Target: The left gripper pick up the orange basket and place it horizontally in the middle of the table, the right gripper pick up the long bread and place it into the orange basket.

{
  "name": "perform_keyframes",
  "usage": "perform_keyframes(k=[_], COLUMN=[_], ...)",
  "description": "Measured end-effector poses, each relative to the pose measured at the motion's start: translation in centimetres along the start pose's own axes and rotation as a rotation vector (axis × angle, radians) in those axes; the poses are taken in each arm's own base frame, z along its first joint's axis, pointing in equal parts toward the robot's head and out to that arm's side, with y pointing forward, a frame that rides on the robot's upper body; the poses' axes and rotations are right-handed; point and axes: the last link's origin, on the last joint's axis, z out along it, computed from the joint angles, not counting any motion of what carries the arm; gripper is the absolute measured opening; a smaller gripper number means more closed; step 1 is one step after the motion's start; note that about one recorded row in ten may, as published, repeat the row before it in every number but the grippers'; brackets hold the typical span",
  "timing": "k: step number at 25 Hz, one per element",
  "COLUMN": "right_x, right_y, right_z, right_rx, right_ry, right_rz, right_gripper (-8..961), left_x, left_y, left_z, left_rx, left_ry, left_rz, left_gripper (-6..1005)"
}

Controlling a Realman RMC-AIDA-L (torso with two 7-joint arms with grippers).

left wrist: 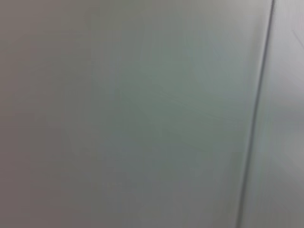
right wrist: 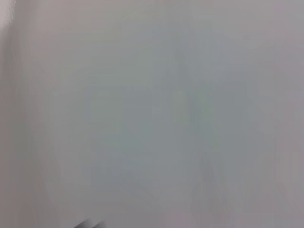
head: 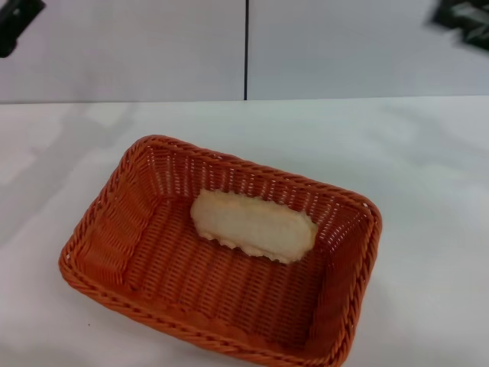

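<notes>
The orange basket [head: 221, 260] lies lengthwise across the middle of the white table [head: 428, 199] in the head view. Inside it rests the long bread [head: 254, 225], pale cream side up, toward the basket's far wall. My left gripper [head: 17, 23] is raised at the far upper left corner, well away from the basket. My right gripper [head: 463, 21] is raised at the far upper right corner, also apart from everything. Both show only as dark blurred shapes. Both wrist views show only a plain grey surface.
A grey wall with a dark vertical seam [head: 246, 50] stands behind the table. The same seam [left wrist: 256, 114] crosses the left wrist view. Bare tabletop lies to the right of and behind the basket.
</notes>
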Motion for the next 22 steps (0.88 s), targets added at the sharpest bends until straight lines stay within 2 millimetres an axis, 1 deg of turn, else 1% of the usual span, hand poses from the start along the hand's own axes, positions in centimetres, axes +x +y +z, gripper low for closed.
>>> perform_keyframes(k=[2, 3, 4, 6, 7, 8, 9, 12, 13, 14, 15, 18, 22], right_x=[0.6, 1.3, 1.3, 2.1, 2.5, 3.4, 3.4, 4.7, 5.2, 5.2, 5.5, 5.7, 5.7], right_y=[-0.9, -1.3, -1.3, -1.1, -0.9, -0.5, -0.5, 0.3, 0.7, 0.7, 0.9, 1.0, 0.8], right_z=[-4.0, -7.7, -7.7, -11.2, -12.7, -15.6, -15.6, -18.8, -19.9, -19.9, -20.5, -20.7, -20.5], right_rx=[0.143, 0.293, 0.293, 0.464, 0.543, 0.717, 0.717, 0.922, 0.995, 0.995, 1.037, 1.068, 1.077], right_ry=[-0.134, -0.259, -0.259, -0.384, -0.431, -0.529, -0.529, -0.635, -0.670, -0.670, -0.690, -0.703, -0.698], right_rz=[-0.024, -0.069, -0.069, -0.137, -0.162, -0.202, -0.202, -0.234, -0.247, -0.247, -0.253, -0.259, -0.268], right_gripper=[694, 711, 729, 764, 781, 781, 781, 781, 781, 781, 781, 781, 781], left_x=[0.1, 0.2, 0.2, 0.1, -0.1, -0.3, -0.3, -0.9, -1.4, -1.4, -1.7, -2.3, -2.4], left_y=[-0.1, -0.5, -0.6, -0.6, -0.6, -0.5, -0.5, -0.1, 0.2, 0.2, 0.3, 0.4, 0.4], left_z=[-0.2, -0.6, -1.0, -1.6, -2.0, -2.7, -2.7, -3.7, -4.2, -4.2, -4.3, -4.3, -4.2], left_rx=[0.013, 0.052, 0.076, 0.119, 0.149, 0.201, 0.201, 0.292, 0.369, 0.369, 0.407, 0.448, 0.454], left_ry=[0.010, 0.044, 0.068, 0.116, 0.143, 0.190, 0.190, 0.244, 0.255, 0.255, 0.249, 0.223, 0.219], left_rz=[0.004, 0.019, 0.031, 0.066, 0.098, 0.158, 0.158, 0.284, 0.401, 0.401, 0.460, 0.535, 0.544], left_gripper=[814, 814, 814, 814, 814, 814, 814, 814, 814, 814, 814, 814, 814])
